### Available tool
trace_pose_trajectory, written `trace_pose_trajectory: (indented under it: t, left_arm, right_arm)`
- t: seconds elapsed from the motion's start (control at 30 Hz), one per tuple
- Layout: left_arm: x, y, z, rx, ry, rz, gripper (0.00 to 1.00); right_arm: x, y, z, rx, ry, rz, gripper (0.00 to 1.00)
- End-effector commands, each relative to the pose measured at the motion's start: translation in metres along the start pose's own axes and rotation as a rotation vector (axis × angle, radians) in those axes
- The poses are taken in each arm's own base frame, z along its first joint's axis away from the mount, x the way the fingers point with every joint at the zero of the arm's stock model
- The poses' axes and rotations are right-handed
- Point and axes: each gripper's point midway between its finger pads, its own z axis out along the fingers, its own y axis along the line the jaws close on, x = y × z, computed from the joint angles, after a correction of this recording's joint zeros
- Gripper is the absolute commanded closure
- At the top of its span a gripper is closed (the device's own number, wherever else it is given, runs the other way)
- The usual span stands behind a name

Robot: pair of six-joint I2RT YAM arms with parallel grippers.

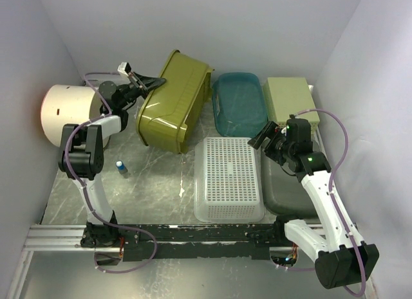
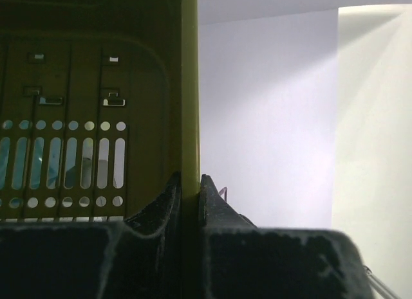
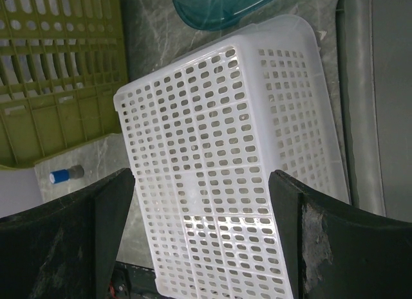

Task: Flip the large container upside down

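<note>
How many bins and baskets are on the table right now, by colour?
Olive-green bin: 1
Teal bin: 1
Pale yellow bin: 1
White perforated basket: 1
Grey bin: 1
Total: 5

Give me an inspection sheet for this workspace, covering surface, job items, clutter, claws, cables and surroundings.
Surface: grey marbled table, bare patches between the bins.
Job's things: olive container, tipped on its side, not yet upside down.
Clutter: white basket, bottom up; teal tub; pale box; grey bin; white drum; small blue-capped item.
Claws: left claw shut on the olive container's wall; right claw open over the white basket, holding nothing.
Cables: purple cable loops along each arm.
Surroundings: plain white walls.
</note>
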Motion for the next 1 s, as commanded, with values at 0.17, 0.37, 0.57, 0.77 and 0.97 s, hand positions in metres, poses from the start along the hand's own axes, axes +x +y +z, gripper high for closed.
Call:
trace_pose_trajectory:
  t: [0.17,0.37,0.57,0.77,0.97]
  left_arm:
    - [-0.024,0.042,-0.039,-0.124,-0.084,-0.092,0.93]
    - [-0.061,0.069,-0.09,-0.227,-0.117,-0.09,0.91]
    - [-0.075,0.093,-0.104,-0.433,-0.065,0.009,0.58]
    - [-0.082,0.087,-0.106,-0.535,-0.041,0.119,0.47]
    - [-0.075,0.094,-0.104,-0.748,0.011,0.287,0.39]
  right_arm:
    - [-0.001,0.002,-0.006,0.0,-0.012,-0.015,0.14]
    - [0.002,0.0,-0.006,0.001,-0.007,-0.015,0.14]
    - [-0.001,0.004,-0.004,-0.011,-0.01,-0.013,0.14]
    - [-0.002,0.007,-0.001,-0.024,-0.005,-0.007,0.14]
    - [-0.002,0.008,0.001,-0.024,0.001,-0.011,0.14]
